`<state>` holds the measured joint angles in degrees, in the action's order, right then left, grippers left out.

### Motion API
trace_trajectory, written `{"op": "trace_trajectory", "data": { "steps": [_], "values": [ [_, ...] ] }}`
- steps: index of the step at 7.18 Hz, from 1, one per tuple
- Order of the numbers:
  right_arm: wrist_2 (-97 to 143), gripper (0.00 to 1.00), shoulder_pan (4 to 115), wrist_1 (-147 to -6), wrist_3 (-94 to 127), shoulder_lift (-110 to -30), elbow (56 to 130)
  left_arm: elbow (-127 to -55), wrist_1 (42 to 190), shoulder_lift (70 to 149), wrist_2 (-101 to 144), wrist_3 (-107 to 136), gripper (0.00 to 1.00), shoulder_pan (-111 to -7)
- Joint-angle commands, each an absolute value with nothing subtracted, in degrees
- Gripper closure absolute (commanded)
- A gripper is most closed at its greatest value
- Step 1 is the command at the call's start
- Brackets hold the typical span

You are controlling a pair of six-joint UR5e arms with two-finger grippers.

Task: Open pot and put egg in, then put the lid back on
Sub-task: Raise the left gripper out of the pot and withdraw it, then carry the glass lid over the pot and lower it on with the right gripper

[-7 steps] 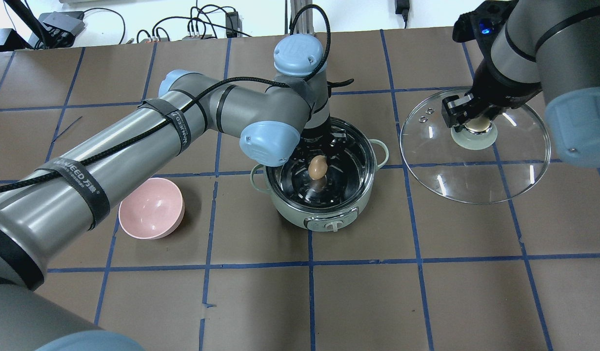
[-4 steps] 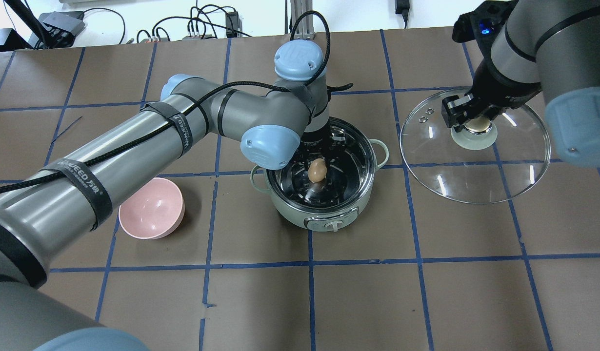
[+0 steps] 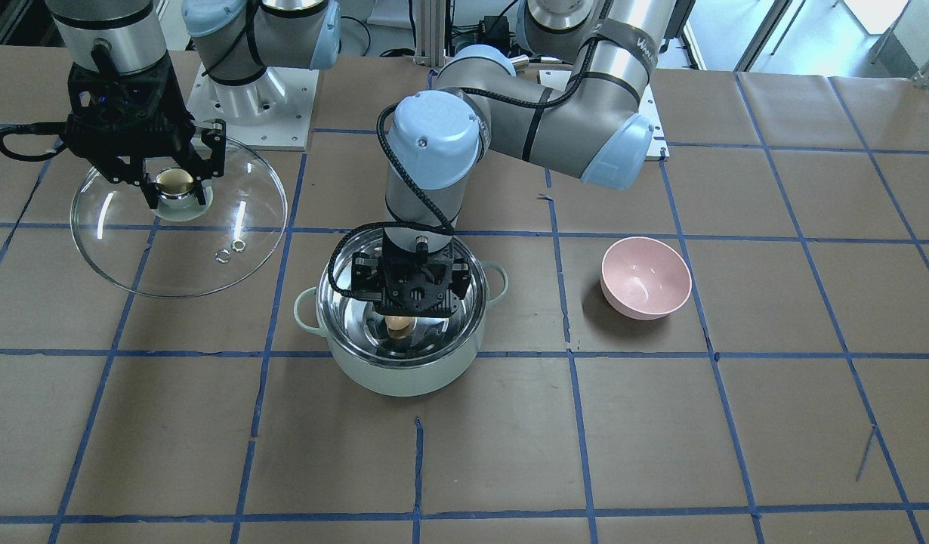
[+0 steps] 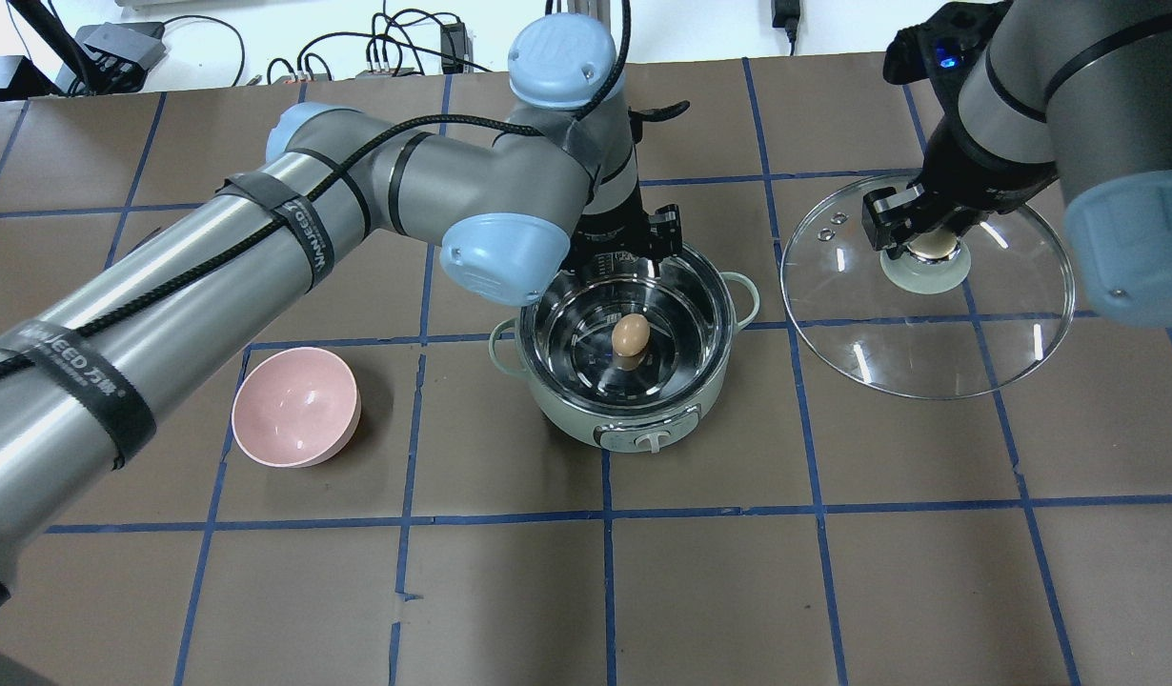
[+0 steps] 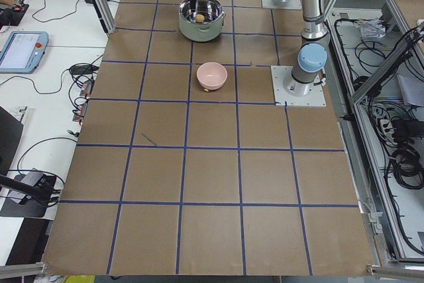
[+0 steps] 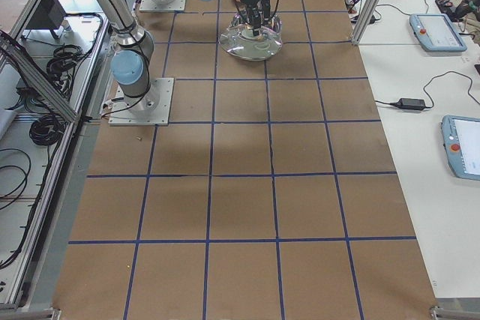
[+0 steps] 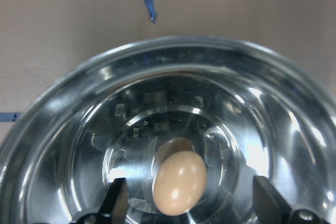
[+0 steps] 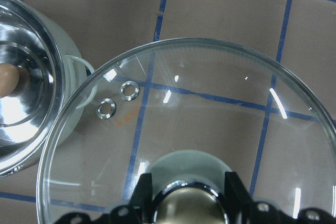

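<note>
The mint-green pot [image 4: 569,419] stands open at the table's middle, also in the front view [image 3: 404,378]. The tan egg [image 4: 630,335] lies on its steel bottom, seen too in the left wrist view [image 7: 179,182] and the front view [image 3: 398,325]. My left gripper [image 7: 190,203] is open and empty, hanging over the pot's far part [image 3: 413,306], its fingers wide on either side above the egg. My right gripper [image 4: 929,243] is shut on the golden knob [image 3: 174,181] of the glass lid [image 4: 929,353] and holds it beside the pot, its rim over one pot handle [image 8: 84,69].
A pink bowl [image 4: 295,407] sits upright on the brown table on the pot's left side, about one grid square away. The pot has a control knob [image 4: 649,440] on its near side. Cables lie along the far table edge [image 4: 386,57].
My left gripper has risen and drawn back toward the pot's far rim, leaving the egg on the pot's bottom. The right gripper and the lid have not moved.
</note>
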<state>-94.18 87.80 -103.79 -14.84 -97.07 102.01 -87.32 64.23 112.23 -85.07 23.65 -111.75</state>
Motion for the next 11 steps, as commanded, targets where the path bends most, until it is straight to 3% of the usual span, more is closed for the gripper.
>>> {"op": "trace_trajectory", "data": {
  "steps": [1,4,6,7,11],
  "values": [
    [-93.8,0.76,88.7,-104.1,-13.9,-96.7,102.5,-87.0,71.5,105.0,-85.1,20.4,0.06,-105.3],
    [-87.5,0.78,91.4,-109.8,-6.0,-92.0,102.0,-88.0,86.3,95.0,-85.0,8.9,0.01,-93.5],
    [-87.9,0.78,100.2,-113.6,5.0,-85.9,97.2,-88.7,87.7,91.1,-92.2,8.0,0.00,-92.8],
    [-88.0,0.78,103.5,-113.6,9.5,-82.7,94.2,-89.2,88.5,90.7,-91.8,7.7,0.00,-93.3],
    [-87.5,0.78,107.2,-115.8,16.0,-79.5,94.0,-89.4,87.7,90.1,-87.0,3.6,0.00,-93.0]
  ]
}}
